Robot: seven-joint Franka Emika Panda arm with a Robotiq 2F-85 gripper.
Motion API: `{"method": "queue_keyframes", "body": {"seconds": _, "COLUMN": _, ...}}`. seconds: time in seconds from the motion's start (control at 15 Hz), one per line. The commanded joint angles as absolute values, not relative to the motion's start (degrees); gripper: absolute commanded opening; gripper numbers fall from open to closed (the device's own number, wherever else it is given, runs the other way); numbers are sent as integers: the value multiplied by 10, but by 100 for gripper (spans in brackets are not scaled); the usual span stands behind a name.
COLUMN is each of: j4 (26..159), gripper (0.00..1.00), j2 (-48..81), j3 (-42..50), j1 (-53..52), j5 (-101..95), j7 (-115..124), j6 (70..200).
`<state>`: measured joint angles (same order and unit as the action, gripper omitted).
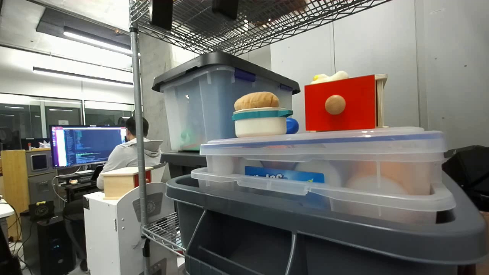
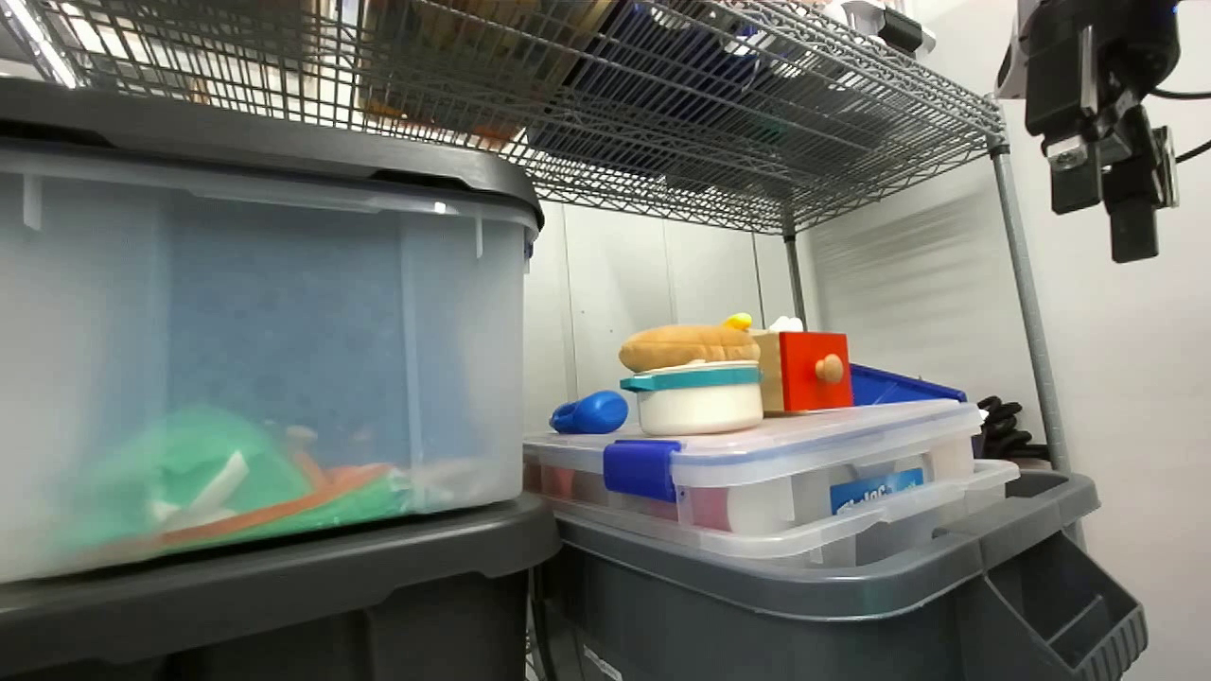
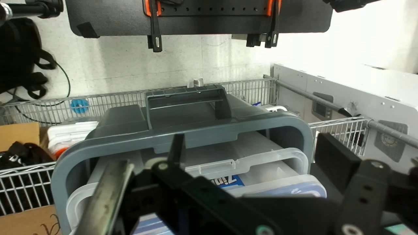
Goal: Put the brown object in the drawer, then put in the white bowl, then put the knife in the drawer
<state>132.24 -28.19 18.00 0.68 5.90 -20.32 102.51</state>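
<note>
You've got your black two-fingered hand (image 2: 1105, 210) spread wide, hanging well apart from the tan bun-shaped lump (image 1: 256, 100), which perches there on top of the teal-banded round white bowl (image 1: 261, 126), near the red-fronted, round-knobbed wooden drawer (image 1: 319, 112), bowl and drawer both sitting on the clear plastic tub (image 1: 382, 149).

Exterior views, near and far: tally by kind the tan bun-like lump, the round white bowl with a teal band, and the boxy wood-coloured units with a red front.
Tan bun-like lump: 1
Round white bowl with a teal band: 1
Boxy, wood-coloured, red-fronted: 2, the near drawer and a background box partly behind a metal post
Total: 4
</note>
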Motion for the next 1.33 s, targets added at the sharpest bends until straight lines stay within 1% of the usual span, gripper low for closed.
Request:
{"method": "queue_keyframes", "body": {"seconds": 0.0, "j4": 1321, "gripper": 100, "j2": -279, "j3": 165, "j1": 25, "j5": 67, "j7": -210, "j6": 1023}}
{"method": "queue_keyframes", "body": {"seconds": 1.27, "j4": 1320, "gripper": 100, "j2": -273, "j3": 161, "j1": 31, "j5": 59, "j7": -209, "j6": 1031}}
